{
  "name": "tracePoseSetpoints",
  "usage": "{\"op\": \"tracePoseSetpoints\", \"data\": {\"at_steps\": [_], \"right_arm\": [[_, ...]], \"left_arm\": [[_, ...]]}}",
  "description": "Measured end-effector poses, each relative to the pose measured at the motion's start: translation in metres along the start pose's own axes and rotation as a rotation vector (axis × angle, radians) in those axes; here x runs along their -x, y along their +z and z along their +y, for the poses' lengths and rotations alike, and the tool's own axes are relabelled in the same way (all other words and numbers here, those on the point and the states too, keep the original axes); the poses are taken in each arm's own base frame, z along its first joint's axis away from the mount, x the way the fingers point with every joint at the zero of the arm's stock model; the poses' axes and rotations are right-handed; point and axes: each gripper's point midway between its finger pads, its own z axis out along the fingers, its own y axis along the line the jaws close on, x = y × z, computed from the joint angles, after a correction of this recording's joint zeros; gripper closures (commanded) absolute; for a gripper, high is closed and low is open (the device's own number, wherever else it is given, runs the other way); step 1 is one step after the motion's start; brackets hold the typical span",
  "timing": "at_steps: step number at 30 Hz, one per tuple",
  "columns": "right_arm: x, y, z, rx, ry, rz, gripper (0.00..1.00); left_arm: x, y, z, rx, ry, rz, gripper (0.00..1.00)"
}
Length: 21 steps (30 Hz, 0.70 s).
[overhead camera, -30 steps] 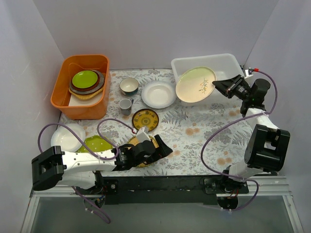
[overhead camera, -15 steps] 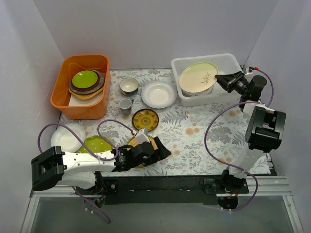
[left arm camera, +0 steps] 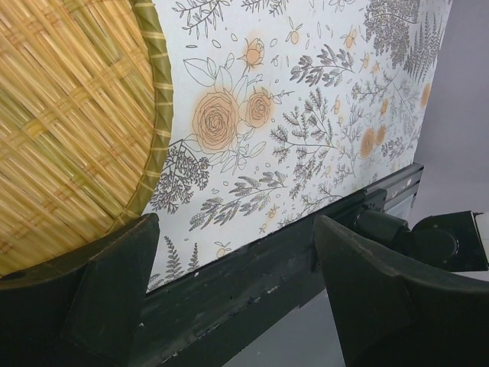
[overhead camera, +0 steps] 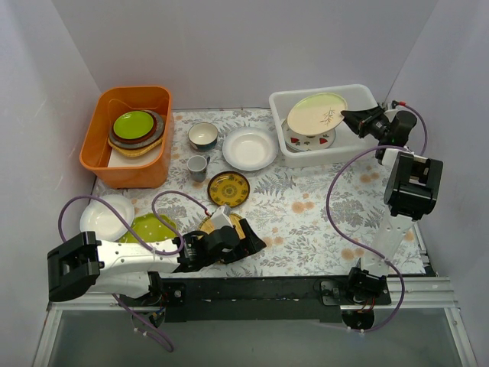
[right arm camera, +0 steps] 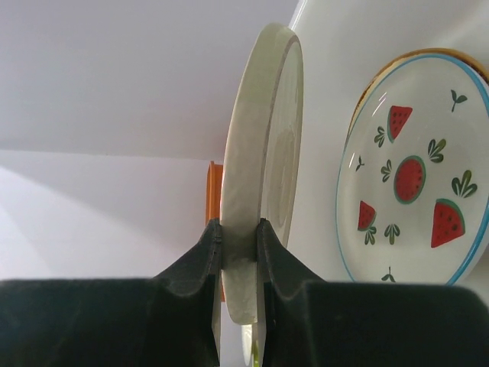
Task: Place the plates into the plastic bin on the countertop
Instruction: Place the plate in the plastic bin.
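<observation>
My right gripper (overhead camera: pixel 353 120) is shut on the rim of the cream leaf-sprig plate (overhead camera: pixel 316 113) and holds it tilted over the white plastic bin (overhead camera: pixel 280 102). In the right wrist view the fingers (right arm camera: pixel 203 264) pinch the plate's edge (right arm camera: pixel 256 153). A white plate with red fruit (right arm camera: pixel 416 168) lies on the bin's floor (overhead camera: pixel 313 141). My left gripper (overhead camera: pixel 248 237) is open and low at the right edge of the woven-straw plate (left arm camera: pixel 69 130) on the flowered cloth (overhead camera: pixel 306 206). A plain white plate (overhead camera: pixel 249 147), a small brown-and-yellow plate (overhead camera: pixel 228 188), a lime dotted plate (overhead camera: pixel 149 227) and another white plate (overhead camera: pixel 107 216) lie on the cloth.
An orange tub (overhead camera: pixel 100 151) at the back left holds a stack with a lime plate (overhead camera: pixel 134 124) on top. A cream-inside bowl (overhead camera: pixel 203 135) and a grey cup (overhead camera: pixel 198 166) stand beside it. The black front rail (left arm camera: pixel 252 290) lies just below my left fingers.
My right gripper has carried the leaf-sprig plate down and back from the bin's front wall to over its inside, uncovering the fruit plate. My left gripper has shifted slightly toward the front edge.
</observation>
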Motion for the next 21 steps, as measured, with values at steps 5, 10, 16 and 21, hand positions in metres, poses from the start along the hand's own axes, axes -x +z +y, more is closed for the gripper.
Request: {"op": "tracePoseSetpoints", "data": {"at_steps": [5,10,16,21], "right_arm": [[0.001,0.003,-0.007,-0.016,0.005,0.01,0.99],[-0.006,0.006,-0.023,-0.059,0.007,0.032,0.99],[-0.012,0.012,-0.047,-0.112,0.011,0.064,0.99],[-0.014,0.014,-0.06,-0.153,0.01,0.08,0.94]], "left_arm": [[0.0,0.0,0.0,-0.005,-0.002,0.001,0.18],[0.001,-0.001,-0.003,-0.012,-0.004,0.0,0.18],[0.003,-0.006,-0.008,-0.031,-0.01,-0.005,0.18],[0.004,-0.007,-0.009,-0.037,-0.012,-0.006,0.18]]}}
